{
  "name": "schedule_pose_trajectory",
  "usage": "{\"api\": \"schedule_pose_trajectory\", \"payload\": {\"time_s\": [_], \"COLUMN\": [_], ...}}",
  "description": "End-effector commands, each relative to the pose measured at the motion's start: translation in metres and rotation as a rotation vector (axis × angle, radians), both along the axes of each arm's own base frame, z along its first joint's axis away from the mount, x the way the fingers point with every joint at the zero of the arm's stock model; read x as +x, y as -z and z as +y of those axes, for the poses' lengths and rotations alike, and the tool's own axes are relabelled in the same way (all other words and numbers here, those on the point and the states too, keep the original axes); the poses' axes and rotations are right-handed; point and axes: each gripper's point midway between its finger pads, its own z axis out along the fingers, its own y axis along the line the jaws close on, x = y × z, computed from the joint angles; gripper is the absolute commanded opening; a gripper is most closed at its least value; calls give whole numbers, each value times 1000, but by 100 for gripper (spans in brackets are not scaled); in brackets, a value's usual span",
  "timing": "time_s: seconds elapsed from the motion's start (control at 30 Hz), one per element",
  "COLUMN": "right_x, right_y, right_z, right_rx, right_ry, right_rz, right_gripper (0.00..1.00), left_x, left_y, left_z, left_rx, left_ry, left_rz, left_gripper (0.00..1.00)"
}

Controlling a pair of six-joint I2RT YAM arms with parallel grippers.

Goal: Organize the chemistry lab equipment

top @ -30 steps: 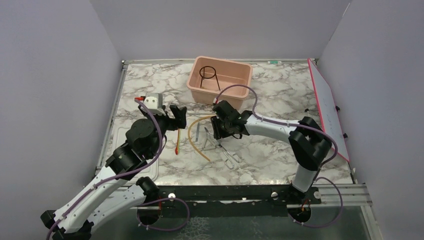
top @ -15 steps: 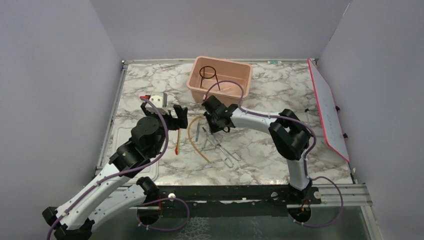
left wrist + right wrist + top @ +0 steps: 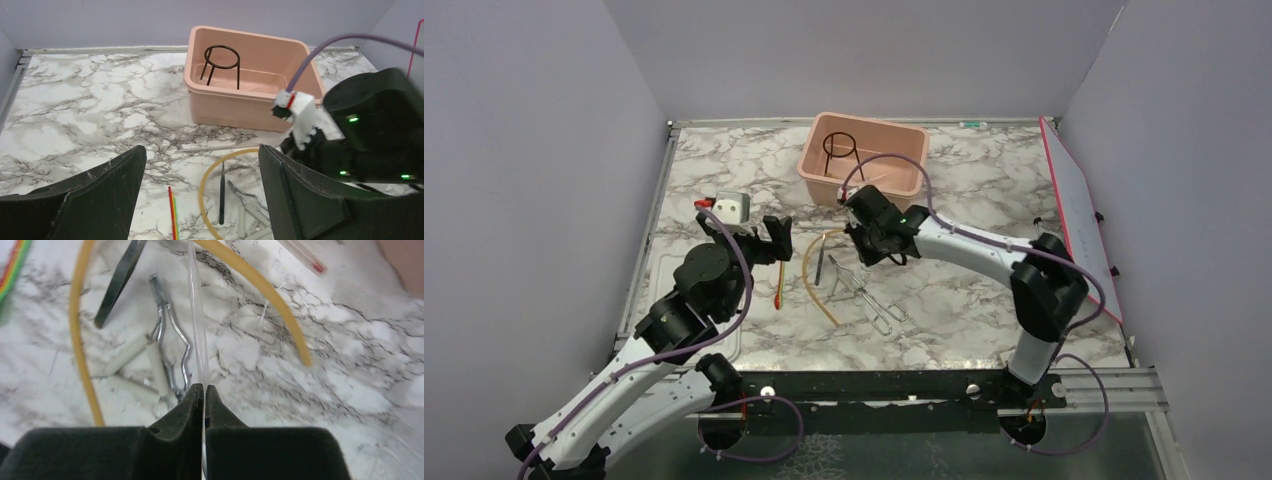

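My right gripper (image 3: 204,387) is shut on a thin clear glass rod (image 3: 197,325) that runs forward from its jaws, low over the marble table. Beside the rod lie the curved tan rubber tube (image 3: 75,340), the silver tongs (image 3: 170,340) and a dark flat spatula (image 3: 120,285). My left gripper (image 3: 201,148) hangs open above the table, nothing between its fingers, with the red-orange rod (image 3: 171,210) and the tan tube (image 3: 205,185) below it. The black wire ring stand (image 3: 839,150) stands inside the pink tub (image 3: 812,168).
The pink tub (image 3: 240,107) sits at the back middle of the table. A flat white board (image 3: 1079,220) with a red edge leans at the right side. Another thin clear tube with a red tip (image 3: 302,254) lies near the tub. The right arm (image 3: 984,250) reaches across the middle.
My right gripper has closed from open onto the clear rod beside the tan tube's end. The left gripper has pulled back slightly and stayed open.
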Motion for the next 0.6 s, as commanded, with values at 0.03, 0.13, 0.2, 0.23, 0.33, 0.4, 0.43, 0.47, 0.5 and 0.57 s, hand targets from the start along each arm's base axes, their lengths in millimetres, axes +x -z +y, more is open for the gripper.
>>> {"api": "schedule_pose_trajectory", "payload": {"time_s": [0.03, 0.13, 0.2, 0.23, 0.33, 0.4, 0.43, 0.47, 0.5, 0.57], "right_x": [-20, -18, -12, -8, 6, 14, 19, 24, 30, 37], "right_y": [-77, -110, -135, -147, -172, -181, -184, -188, -189, -194], "right_z": [-18, -25, -25, -25, -23, -23, -24, -24, -26, -24], "right_rx": [56, 72, 87, 94, 93, 78, 67, 59, 51, 49], "right_ry": [-128, -137, -154, -155, -176, -177, -175, -165, -155, -167], "right_rz": [-98, -169, -232, -263, -337, -369, -378, -399, -412, -419], "right_gripper": [5, 5, 6, 6, 7, 7, 7, 7, 7, 7], "left_x": [-1, -1, -1, -1, -1, -1, -1, -1, -1, 0], "left_y": [-9, -12, -13, -12, -10, -9, -8, -8, -8, -7], "left_z": [14, 15, 14, 14, 14, 14, 14, 14, 14, 13], "left_rx": [-18, -32, -33, -32, -28, -29, -29, -28, -28, -29], "left_ry": [-55, -57, -55, -55, -56, -56, -56, -56, -56, -56], "left_rz": [-54, -68, -72, -72, -63, -61, -60, -60, -60, -59], "left_gripper": [85, 85, 85, 85, 85, 85, 85, 85, 85, 85]}}
